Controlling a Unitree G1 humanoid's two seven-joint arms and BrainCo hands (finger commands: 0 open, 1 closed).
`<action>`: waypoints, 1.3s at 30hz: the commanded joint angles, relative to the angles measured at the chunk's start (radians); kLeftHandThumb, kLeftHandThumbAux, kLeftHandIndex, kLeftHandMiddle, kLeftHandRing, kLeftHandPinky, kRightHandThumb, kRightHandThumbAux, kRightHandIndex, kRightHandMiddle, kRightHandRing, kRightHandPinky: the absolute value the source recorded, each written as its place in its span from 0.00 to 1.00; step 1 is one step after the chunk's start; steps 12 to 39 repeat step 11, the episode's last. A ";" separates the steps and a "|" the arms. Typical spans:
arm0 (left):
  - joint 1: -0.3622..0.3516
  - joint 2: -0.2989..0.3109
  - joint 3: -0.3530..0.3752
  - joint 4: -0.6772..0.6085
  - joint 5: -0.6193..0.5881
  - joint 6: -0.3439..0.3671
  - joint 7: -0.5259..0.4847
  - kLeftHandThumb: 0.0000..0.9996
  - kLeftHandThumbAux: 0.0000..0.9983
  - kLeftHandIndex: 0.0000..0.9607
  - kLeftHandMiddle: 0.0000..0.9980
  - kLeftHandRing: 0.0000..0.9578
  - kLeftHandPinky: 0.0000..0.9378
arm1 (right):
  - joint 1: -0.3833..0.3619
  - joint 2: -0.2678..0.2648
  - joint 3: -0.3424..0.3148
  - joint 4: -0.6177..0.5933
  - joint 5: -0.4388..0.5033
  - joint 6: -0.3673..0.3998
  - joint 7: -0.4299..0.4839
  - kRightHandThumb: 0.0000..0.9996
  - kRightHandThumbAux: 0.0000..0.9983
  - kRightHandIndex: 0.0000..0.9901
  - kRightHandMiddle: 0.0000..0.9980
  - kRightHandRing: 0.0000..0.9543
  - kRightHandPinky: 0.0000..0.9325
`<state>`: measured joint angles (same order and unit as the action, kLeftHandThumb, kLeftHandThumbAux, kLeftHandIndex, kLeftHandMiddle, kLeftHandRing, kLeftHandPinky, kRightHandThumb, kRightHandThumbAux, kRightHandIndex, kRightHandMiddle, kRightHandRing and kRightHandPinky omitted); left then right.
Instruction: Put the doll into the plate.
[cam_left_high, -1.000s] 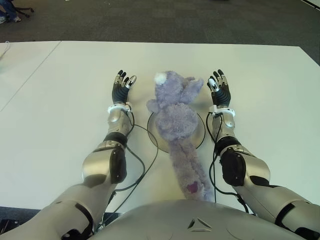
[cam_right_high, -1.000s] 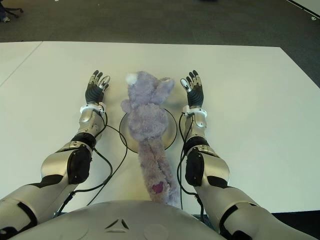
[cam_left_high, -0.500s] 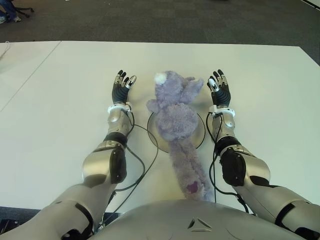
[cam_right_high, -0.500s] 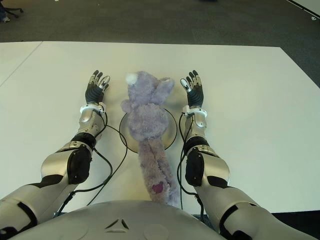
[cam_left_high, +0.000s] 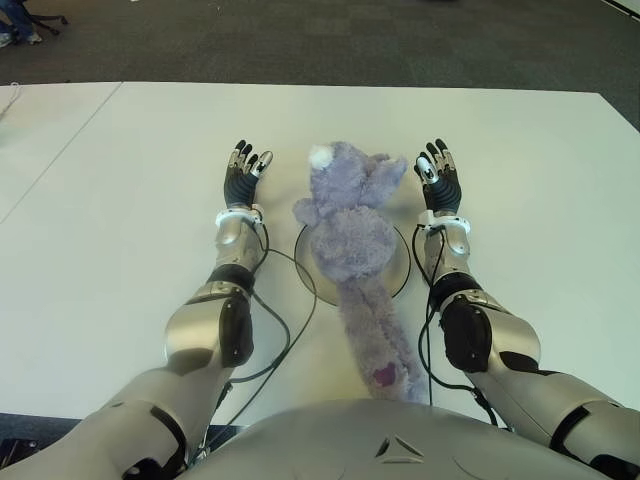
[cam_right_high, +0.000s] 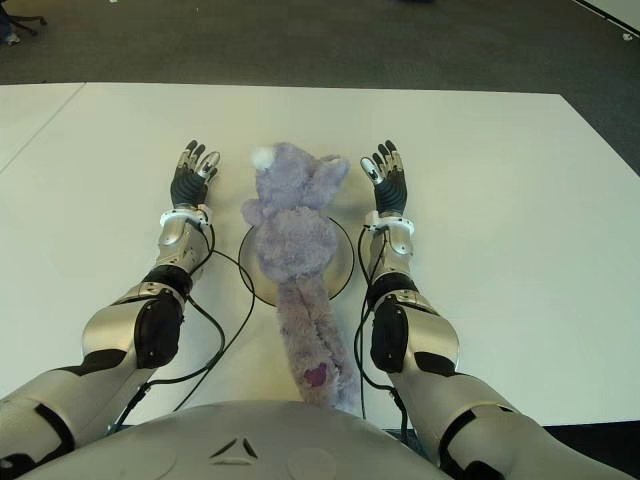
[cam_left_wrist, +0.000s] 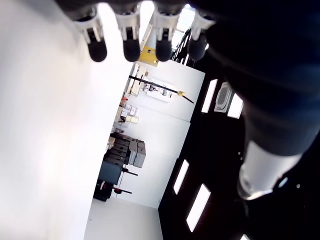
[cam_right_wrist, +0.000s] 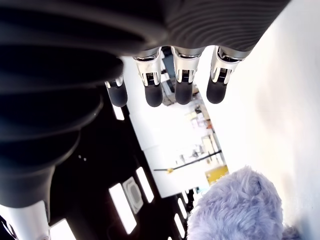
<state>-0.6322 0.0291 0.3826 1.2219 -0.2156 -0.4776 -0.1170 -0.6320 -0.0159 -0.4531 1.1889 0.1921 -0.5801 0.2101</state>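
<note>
White table (cam_left_high: 120, 200) — no writing.

1. I see the doll (cam_left_high: 350, 235), a fluffy lavender plush with a white tuft at its far end and a purple patch near its close end.
2. It lies lengthwise across the plate (cam_left_high: 401, 268), a round pale dish, overhanging both edges.

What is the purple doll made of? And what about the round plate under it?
The doll looks like soft plush fabric: its lilac surface is fuzzy and shaggy, with a white tuft on the head. The plate looks smooth and hard, pale with a dark rim; it could be ceramic, plastic or metal, which the pictures leave open. Both sit on a matte white table.
</note>
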 joint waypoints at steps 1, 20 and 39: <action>0.198 -0.061 0.016 0.124 -0.004 0.144 -0.003 0.00 0.74 0.00 0.00 0.00 0.00 | 0.234 0.043 -0.014 0.151 0.006 0.128 -0.046 0.00 0.71 0.00 0.00 0.00 0.00; 0.198 -0.062 0.016 0.124 -0.004 0.144 -0.003 0.00 0.74 0.00 0.00 0.00 0.00 | 0.231 0.042 -0.014 0.152 0.007 0.130 -0.049 0.00 0.70 0.00 0.00 0.00 0.00; 0.198 -0.062 0.016 0.124 -0.004 0.144 -0.003 0.00 0.74 0.00 0.00 0.00 0.00 | 0.231 0.042 -0.014 0.152 0.007 0.130 -0.049 0.00 0.70 0.00 0.00 0.00 0.00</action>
